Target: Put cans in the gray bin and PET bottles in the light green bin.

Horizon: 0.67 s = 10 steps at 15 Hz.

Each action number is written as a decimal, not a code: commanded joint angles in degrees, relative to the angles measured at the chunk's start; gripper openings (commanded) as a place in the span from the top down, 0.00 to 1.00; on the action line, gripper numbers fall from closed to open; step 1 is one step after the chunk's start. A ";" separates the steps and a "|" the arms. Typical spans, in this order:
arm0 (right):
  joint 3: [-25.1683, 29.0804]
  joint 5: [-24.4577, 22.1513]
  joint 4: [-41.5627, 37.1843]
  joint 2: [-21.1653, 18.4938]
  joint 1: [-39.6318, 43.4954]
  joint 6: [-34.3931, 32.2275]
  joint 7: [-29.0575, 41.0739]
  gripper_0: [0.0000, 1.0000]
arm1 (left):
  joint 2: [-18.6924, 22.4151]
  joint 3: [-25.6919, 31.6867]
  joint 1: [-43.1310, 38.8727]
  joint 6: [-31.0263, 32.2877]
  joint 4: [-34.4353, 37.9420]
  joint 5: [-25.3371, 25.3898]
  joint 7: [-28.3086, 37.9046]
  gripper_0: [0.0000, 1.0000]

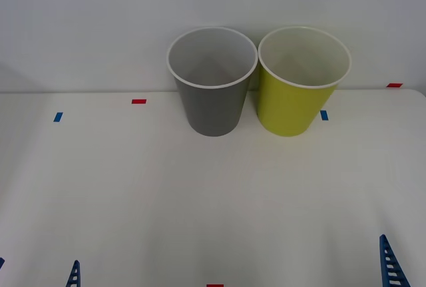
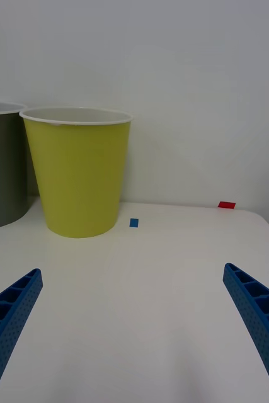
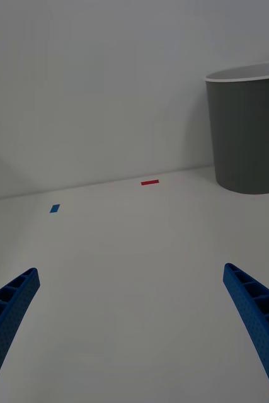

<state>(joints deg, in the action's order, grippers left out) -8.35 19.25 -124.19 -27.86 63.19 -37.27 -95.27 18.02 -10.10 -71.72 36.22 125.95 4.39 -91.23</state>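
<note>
Front view is showing the gray bin (image 1: 212, 94) and the light green bin (image 1: 301, 90) standing upright, rims almost touching, at the far edge of the white table (image 1: 200, 207), mouths open so I judge either one can take a drop from above. I am holding my left gripper (image 3: 131, 334) and my right gripper (image 2: 131, 334) raised at the near edge, jaws wide apart and gripping nothing, probably parked. Red tape marks (image 1: 138, 101) and blue tape marks (image 1: 58, 117) are lying flat, obstructing nothing; I am seeing no can or bottle.
</note>
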 commanded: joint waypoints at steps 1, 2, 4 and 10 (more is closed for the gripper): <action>0.00 0.00 0.00 0.00 0.00 0.00 0.00 0.00 | 0.00 0.00 0.00 -0.01 -0.01 0.00 -0.01 0.00; 0.00 0.00 0.00 0.00 0.00 0.00 0.00 0.00 | 0.00 0.00 0.00 -0.01 -0.01 0.00 -0.01 0.00; 0.00 0.00 0.00 0.00 0.00 0.00 0.00 0.00 | 0.00 0.00 0.00 -0.01 -0.01 0.00 -0.01 0.00; 0.00 0.00 0.00 0.00 0.00 0.00 0.00 0.00 | 0.00 0.00 0.00 -0.01 -0.01 0.00 -0.01 0.00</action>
<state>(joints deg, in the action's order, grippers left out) -8.35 19.25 -124.19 -27.86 63.19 -37.27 -95.27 18.02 -10.11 -71.72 36.22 125.95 4.39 -91.23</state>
